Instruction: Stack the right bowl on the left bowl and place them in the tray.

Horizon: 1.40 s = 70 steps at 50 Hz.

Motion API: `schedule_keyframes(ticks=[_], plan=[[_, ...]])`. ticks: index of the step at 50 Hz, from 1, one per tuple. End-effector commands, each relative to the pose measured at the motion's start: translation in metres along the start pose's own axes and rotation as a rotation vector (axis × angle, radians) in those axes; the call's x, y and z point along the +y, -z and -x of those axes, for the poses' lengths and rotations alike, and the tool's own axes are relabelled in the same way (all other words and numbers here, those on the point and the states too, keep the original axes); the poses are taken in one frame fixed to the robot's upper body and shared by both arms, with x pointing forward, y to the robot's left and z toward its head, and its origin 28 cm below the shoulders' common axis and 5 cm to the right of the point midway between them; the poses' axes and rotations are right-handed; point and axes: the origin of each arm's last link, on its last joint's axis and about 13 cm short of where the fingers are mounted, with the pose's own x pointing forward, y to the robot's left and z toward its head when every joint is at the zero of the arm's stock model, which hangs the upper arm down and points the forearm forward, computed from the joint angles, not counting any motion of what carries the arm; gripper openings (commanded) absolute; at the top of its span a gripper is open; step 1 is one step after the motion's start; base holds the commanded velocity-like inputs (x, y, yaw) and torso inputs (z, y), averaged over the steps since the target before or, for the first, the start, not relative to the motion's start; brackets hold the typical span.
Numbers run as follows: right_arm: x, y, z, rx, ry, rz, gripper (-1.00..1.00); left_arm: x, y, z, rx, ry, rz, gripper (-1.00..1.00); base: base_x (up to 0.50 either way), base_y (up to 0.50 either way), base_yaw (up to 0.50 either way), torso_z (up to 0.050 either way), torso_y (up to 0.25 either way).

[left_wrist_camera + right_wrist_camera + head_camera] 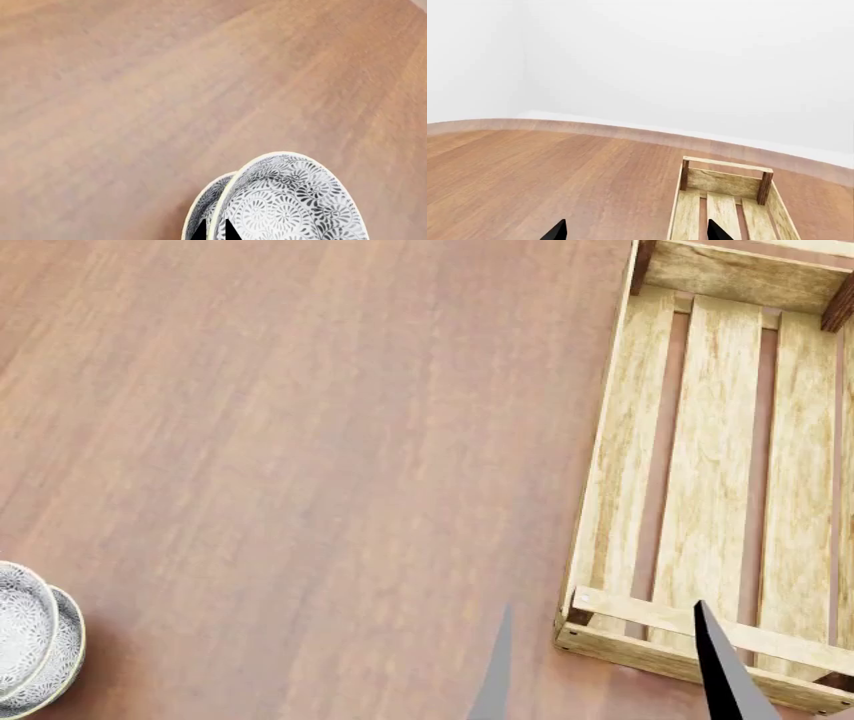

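Note:
Two grey-patterned bowls with cream rims are one above the other at the head view's lower left edge, far from the tray. In the left wrist view the upper bowl is tilted over the lower bowl. My left gripper is shut on the upper bowl's rim, one fingertip inside it and one between the two rims. The tray, a pale wooden slatted crate, lies at the right and is empty; it also shows in the right wrist view. My right gripper is open and empty just in front of the tray's near left corner.
The wooden tabletop stretches between the bowls and the tray. In the right wrist view its curved far edge meets a white wall behind the tray.

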Motion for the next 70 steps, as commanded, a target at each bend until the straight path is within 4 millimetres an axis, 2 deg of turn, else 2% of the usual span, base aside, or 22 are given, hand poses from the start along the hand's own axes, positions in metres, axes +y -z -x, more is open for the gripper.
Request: schedule_keyframes(ticks=[1, 30, 43, 44, 70], plan=[[0.0, -0.001, 0.0, 0.0, 0.002, 0.0, 1.0, 0.001, 0.004, -0.005, 0.002, -0.006, -0.002, -1.0, 0.0, 0.0, 0.0, 0.0, 0.0], [0.0, 0.0, -0.001, 0.001, 0.002, 0.0, 1.0, -0.001, 0.008, -0.018, 0.019, -0.024, 0.0, -1.0, 0.0, 0.0, 0.0, 0.0, 0.0], [0.0, 0.001, 0.0, 0.001, -0.002, 0.0, 1.0, -0.002, 0.008, -0.017, 0.007, -0.017, -0.02, -1.0, 0.0, 0.0, 0.0, 0.0, 0.001], [0.0, 0.001, 0.0, 0.001, -0.002, 0.0, 1.0, -0.002, 0.008, -0.017, 0.007, -0.01, -0.023, 1.0, 0.0, 0.0, 0.0, 0.0, 0.0], [0.001, 0.001, 0.0, 0.002, -0.005, -0.002, 1.0, -0.001, 0.009, -0.016, 0.003, -0.01, -0.011, 1.0, 0.0, 0.0, 0.0, 0.0, 0.0]])
